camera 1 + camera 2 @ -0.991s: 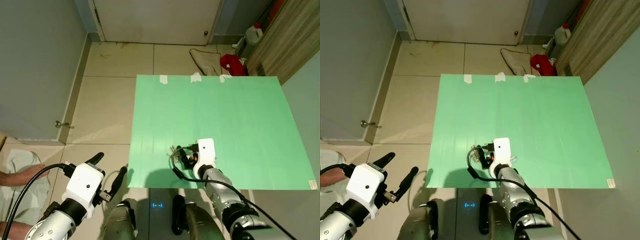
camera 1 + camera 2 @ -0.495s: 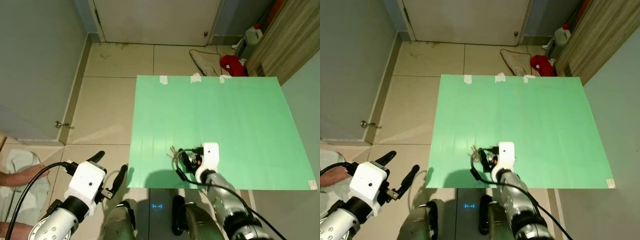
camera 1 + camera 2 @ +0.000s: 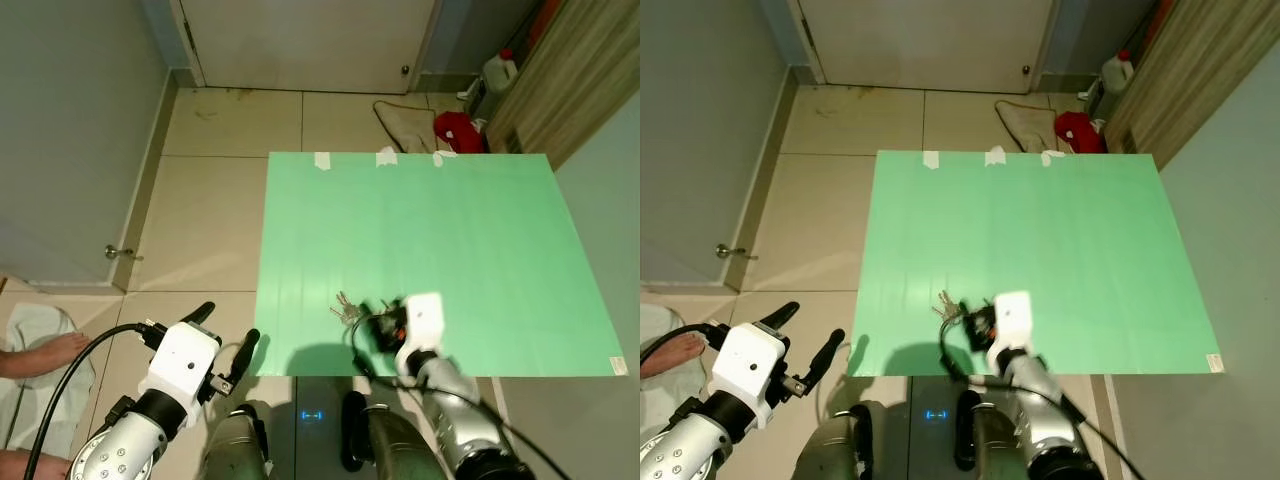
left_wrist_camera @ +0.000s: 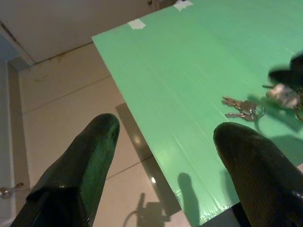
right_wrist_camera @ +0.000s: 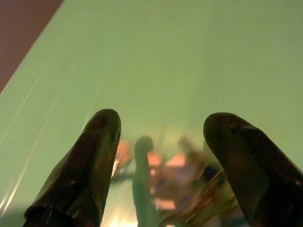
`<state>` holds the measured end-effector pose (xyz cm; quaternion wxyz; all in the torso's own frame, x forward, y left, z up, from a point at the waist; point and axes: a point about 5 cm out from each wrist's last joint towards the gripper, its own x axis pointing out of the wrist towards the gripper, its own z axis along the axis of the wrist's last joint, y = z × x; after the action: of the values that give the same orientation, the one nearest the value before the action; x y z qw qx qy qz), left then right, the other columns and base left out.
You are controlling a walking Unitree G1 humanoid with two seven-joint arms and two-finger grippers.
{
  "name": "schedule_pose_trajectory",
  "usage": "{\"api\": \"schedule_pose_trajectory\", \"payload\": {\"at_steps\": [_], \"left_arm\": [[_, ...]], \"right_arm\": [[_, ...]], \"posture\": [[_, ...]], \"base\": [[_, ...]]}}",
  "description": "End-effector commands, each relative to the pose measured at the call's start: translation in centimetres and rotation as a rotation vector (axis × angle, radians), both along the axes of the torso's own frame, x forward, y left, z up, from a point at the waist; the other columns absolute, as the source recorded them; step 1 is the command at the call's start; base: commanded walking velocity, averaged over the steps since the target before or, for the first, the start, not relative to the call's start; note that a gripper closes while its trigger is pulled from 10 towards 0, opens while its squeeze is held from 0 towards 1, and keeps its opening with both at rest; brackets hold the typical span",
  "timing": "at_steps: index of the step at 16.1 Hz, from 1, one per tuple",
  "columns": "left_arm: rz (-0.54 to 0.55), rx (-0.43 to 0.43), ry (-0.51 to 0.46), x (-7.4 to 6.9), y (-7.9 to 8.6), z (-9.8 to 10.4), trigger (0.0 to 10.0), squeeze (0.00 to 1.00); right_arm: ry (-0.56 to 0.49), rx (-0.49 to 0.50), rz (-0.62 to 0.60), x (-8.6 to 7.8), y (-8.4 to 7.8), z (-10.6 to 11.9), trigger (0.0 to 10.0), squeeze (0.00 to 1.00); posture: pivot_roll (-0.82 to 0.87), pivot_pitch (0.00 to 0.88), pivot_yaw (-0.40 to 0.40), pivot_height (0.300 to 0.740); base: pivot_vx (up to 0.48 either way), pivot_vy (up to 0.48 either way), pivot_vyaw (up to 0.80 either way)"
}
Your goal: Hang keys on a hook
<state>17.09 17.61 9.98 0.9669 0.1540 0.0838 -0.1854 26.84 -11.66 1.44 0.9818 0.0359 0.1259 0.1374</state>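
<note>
While left gripper (image 4: 165, 156) fingers gape, keys (image 4: 243, 108) lie sharp; right gripper (image 5: 158, 156) fingers wide, blurred

You're in a home, likely an entry or utility corner: beige tiled floor (image 3: 210, 210), grey walls, a white door (image 3: 310, 40) with skirting at the far end. A crumpled cloth (image 3: 405, 118), something red (image 3: 458, 130) and a plastic jug (image 3: 498, 72) sit beside wood-grain panelling (image 3: 570, 70). Green board (image 3: 420, 230) taped flat.

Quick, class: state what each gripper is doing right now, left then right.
Left gripper: open, holding nothing, beside the green mat.
Right gripper: open, low over the mat by the keys, not gripping them.
</note>
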Motion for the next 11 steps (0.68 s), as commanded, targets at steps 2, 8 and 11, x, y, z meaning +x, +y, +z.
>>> {"api": "schedule_pose_trajectory", "payload": {"at_steps": [2,8,11], "left_arm": [[0.0,0.009,0.015,-0.2,-0.1,-0.5,10.0,0.0],[0.011,0.009,0.016,-0.3,-0.1,-0.8,10.0,0.0],[0.005,0.003,0.013,-0.1,-0.4,-0.9,10.0,0.0]], "right_arm": [[-0.045,-0.027,-0.011,0.0,-0.2,0.7,10.0,0.0],[0.017,0.075,0.091,-3.7,1.7,1.5,10.0,0.0],[0.144,0.171,0.126,-5.1,2.7,0.8,10.0,0.0]], "posture": [[0.19,0.274,-0.05,0.74],[0.18,0.282,-0.057,0.74],[0.16,0.287,-0.052,0.74]], "base": [[0.0,0.0,0.0],[0.0,0.0,0.0],[0.0,0.0,0.0]]}}
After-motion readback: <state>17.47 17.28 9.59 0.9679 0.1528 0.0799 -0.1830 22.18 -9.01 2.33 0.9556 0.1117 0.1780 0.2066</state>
